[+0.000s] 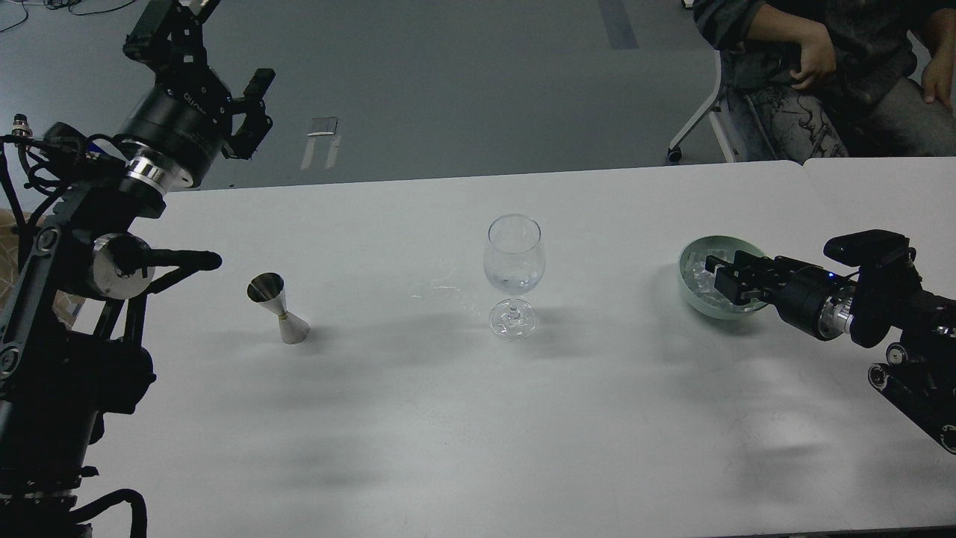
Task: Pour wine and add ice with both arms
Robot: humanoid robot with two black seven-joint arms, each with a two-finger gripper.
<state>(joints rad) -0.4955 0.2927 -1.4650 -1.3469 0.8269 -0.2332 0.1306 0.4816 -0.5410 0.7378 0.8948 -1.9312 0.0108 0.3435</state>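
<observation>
1. White table (418, 418) fills the lower and middle frame; the wine glass (514, 275) stands upright at the centre, placed where either arm can reach it; a little clear wine (512, 282) appears to lie low in its bowl, so the pouring step looks done.
2. Steel jigger (278, 308) stands upright at centre left, well apart from the glass; it sits on the left arm's side, likely set back down out of the way.
3. Left gripper (239, 112) is raised at the upper left, above and behind the table edge, its fingers spread and holding nothing; parked there, it leaves the middle free for the other arm.
4. Pale green bowl (718, 278) sits at centre right, holding the ice (700, 278), clear lumps seen in its left part; none shows in the glass.
5. Right gripper (714, 273) reaches into the bowl from the right, low and slanting down; whether its fingers pinch a cube I cannot tell, as they are dark and seen end-on.
6. Judged step: picking ice; carrying it to the glass remains.
</observation>
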